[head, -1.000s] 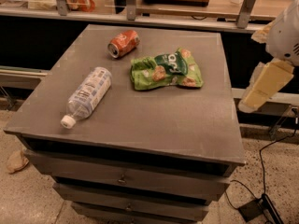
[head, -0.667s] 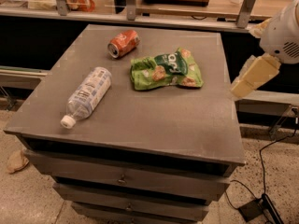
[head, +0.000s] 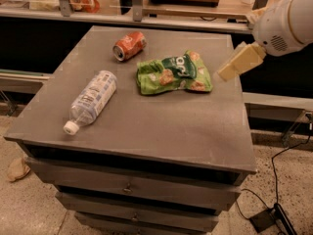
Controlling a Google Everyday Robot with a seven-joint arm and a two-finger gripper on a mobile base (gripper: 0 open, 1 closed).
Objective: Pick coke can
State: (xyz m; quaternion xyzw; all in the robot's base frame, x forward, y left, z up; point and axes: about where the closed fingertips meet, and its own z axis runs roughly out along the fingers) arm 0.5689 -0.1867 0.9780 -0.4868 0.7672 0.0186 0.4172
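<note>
So here's what we see. The coke can (head: 129,45) is lying on its side at the far end of the grey bench (head: 161,131), a bit left of the middle, with its silver top pointing towards the near-left. It's just sitting on the surface with nothing touching it.

Right next to it, to the near-right, there's a crumpled green snack bag (head: 173,75) lying flat, close to the can but with a small gap between them. Further left and nearer to us, a clear plastic water bottle (head: 92,101) also lies on its side, white cap aimed at the near-left corner, well apart from the can.

The gripper (head: 230,70) comes in from the upper right on a white arm (head: 283,26), slanting down towards the left. It hangs in the air over the right edge of the bench, near the right end of the snack bag, with the bag between it and the can. We honestly can't tell whether it's released or clenched from this angle.

Under the bench top we see drawers (head: 129,187), and a black cable (head: 288,148) runs across the floor at the lower right.
</note>
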